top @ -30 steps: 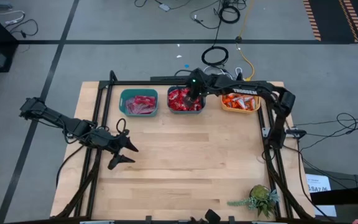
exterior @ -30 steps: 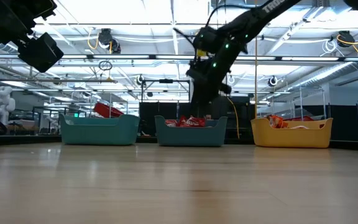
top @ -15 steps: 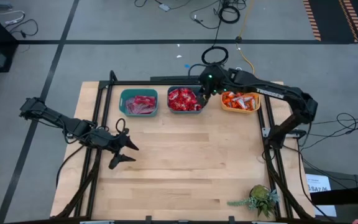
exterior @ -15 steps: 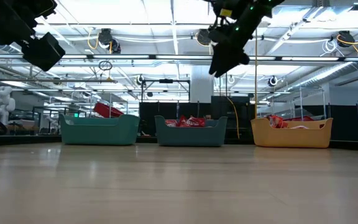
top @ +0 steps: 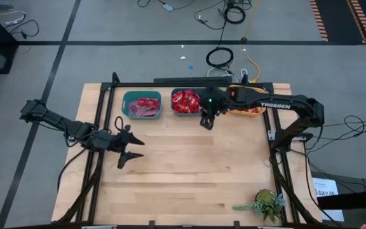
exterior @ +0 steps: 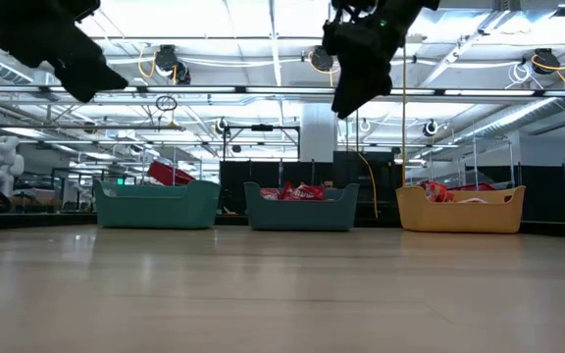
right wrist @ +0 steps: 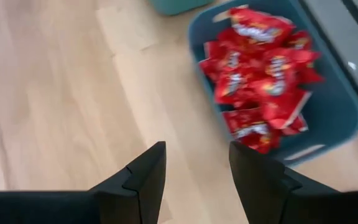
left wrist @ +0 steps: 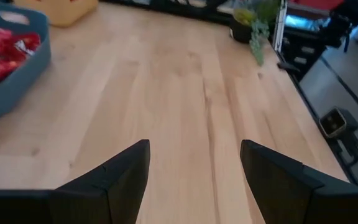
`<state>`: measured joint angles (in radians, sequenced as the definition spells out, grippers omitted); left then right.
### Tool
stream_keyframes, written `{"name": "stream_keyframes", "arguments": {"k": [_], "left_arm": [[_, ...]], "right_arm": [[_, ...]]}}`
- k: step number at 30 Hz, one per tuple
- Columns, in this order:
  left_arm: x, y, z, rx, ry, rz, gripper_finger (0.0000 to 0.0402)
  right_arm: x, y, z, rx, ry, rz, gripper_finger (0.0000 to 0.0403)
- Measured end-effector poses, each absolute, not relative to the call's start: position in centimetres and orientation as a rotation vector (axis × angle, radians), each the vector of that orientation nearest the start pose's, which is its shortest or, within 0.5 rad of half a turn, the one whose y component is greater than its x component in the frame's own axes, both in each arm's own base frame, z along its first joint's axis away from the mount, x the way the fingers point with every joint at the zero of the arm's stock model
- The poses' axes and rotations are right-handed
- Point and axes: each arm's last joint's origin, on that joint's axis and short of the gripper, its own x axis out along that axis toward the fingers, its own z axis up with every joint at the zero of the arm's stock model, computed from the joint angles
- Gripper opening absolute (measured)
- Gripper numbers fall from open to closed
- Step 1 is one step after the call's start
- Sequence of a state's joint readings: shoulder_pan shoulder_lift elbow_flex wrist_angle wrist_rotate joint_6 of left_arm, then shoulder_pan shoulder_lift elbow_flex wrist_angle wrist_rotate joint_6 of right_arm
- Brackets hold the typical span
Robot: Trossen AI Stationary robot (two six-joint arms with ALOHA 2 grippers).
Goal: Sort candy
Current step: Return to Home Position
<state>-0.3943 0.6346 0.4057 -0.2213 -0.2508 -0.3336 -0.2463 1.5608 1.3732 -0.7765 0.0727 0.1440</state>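
Swinging back toward us, the right tool [right wrist: 196,148] has left the gap between the middle and yellow bins and now hangs high over bare surface [top: 196,172], just near of the middle bin [exterior: 297,211]. Its fingers are spread apart with nothing between them. The left tool [left wrist: 195,146] has turned a touch but sits about where it was, over the left side of the surface, well apart from the bins. It is released too, fingers wide, with only wood showing between them.

All three bins stand in a row along the far edge. The red candy [right wrist: 263,68] is heaped in the middle bin, the flat packs overlapping and lying at mixed angles, long axes pointing every which way with no shared direction. The pink candy [top: 143,105] fills the left bin [exterior: 155,208]; which way its pieces point I cannot tell. The orange candy [exterior: 437,191] peeks over the rim of the yellow bin [exterior: 459,214] on the right, and from above it lies mostly under the right arm.
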Motion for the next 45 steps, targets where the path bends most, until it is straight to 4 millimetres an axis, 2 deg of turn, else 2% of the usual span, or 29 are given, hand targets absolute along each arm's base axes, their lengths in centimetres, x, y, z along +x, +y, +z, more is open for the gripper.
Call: {"name": "stream_keyframes", "arguments": {"k": [9,16,24,33,39,45], "left_arm": [[14.1,-4.3,22.4,-0.195,0.398,0.015,0.0261],[14.2,-3.6,22.4,-0.195,0.397,0.058,0.0261],[14.3,-3.2,22.4,-0.151,0.396,0.080,0.0261],[14.2,-2.8,22.6,-0.099,0.377,0.110,0.0261],[13.0,-2.5,23.7,-0.028,0.291,0.095,0.0261],[11.7,-1.3,24.7,-0.012,0.179,0.153,0.0261]], "right_arm": [[31.9,-3.9,27.7,0.157,0.989,-0.247,0.0169],[31.6,-1.9,25.2,0.157,1.029,-0.216,0.0169],[30.5,-1.8,23.4,0.247,1.120,-0.281,0.0169],[30.7,-1.8,23.5,0.215,1.100,-0.253,0.0169],[31.4,-1.7,23.9,0.160,1.038,-0.178,0.0169],[32.0,-1.8,24.2,0.130,0.967,-0.154,0.0169]]}}
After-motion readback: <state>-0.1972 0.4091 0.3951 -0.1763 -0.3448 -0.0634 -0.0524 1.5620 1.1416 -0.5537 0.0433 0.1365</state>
